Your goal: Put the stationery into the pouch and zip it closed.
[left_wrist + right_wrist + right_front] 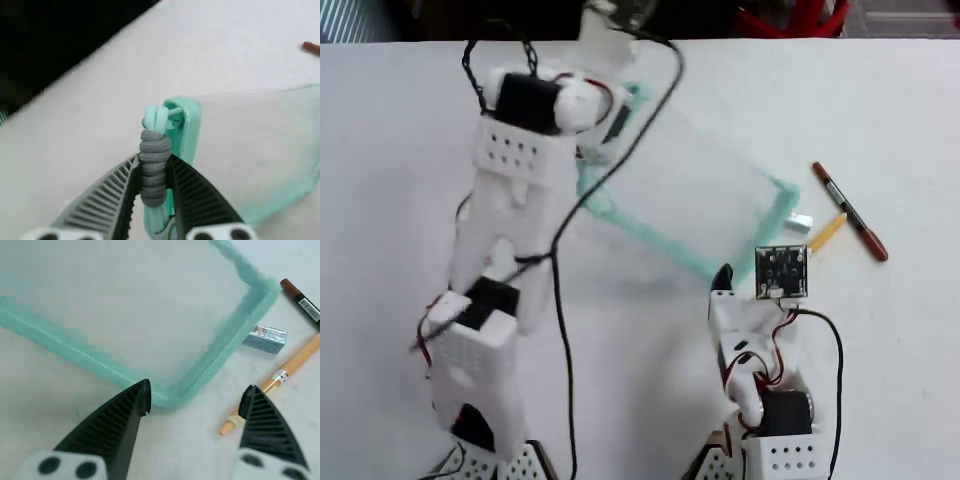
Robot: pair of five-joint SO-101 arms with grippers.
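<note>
— State of the left pincer point(152, 165)?

— Pressed tight on the grey pull point(155, 145) at one corner of the pouch point(250, 150). Probably gripped there for two reasons: to pin the pouch in place during loading, and to have the zip in hand for the closing.

— And the right pincer point(198, 390)?

— Spread wide, nothing held, hovering just off the opposite corner of the pouch, on the stationery side. Seemingly lined up for a first pickup.

— Stationery placed where?

— All outside the pouch, on the bench point(900, 100) just past that corner. Small silver-blue block point(265, 337) close beside the mint trim, pencil point(280, 375) next out, pen point(300, 300) farthest from the pouch and lying slantwise beside the pencil.

— Anything inside the pouch?

— Nothing to be seen through the clear wall. Loading not yet begun, by the look of it; zipping some way off.

— Zip open or shut?

— Cannot tell from these angles.

— Main worry for the pickup?

— Thin pencil lying flat on the bench: little to pinch, and apt to roll. Block small and smooth, perhaps likely to slip.
</note>
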